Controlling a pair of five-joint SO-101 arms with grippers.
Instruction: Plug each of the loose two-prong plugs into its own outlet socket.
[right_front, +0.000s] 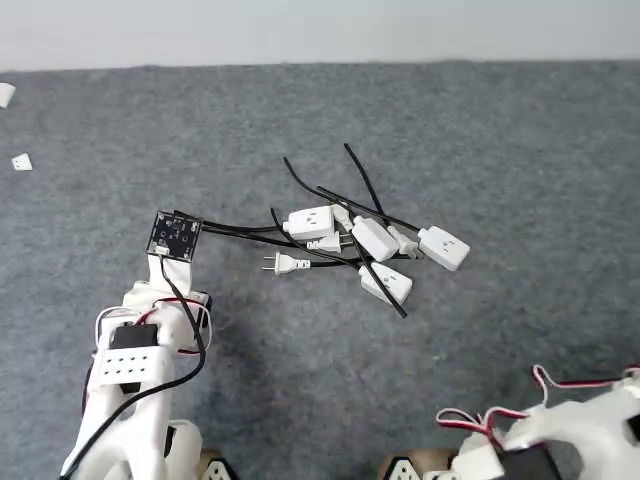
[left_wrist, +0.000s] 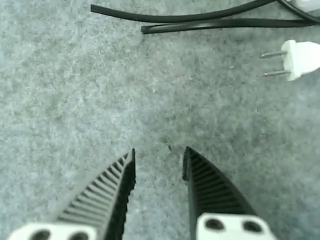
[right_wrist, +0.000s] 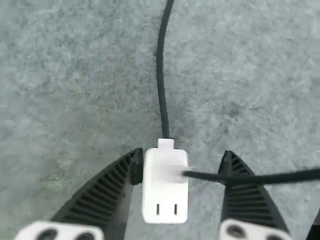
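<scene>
- Where the left arm stands at the table's left, the left gripper (left_wrist: 157, 155) hangs over bare grey carpet (left_wrist: 75, 90), its jaws moderately parted and holding nothing.
- The loose plug (right_front: 287, 263) lies flat near that arm. Its long axis runs left to right, with the prongs pointing left toward the arm.
- The outlet sockets (right_front: 378, 240) and tangled black cords (right_front: 240, 230) are clustered at centre, right of the plug.
- The right gripper (right_wrist: 182, 155) is released, jaws wide either side of a white socket (right_wrist: 165, 195). Whether they touch it cannot be told.
</scene>
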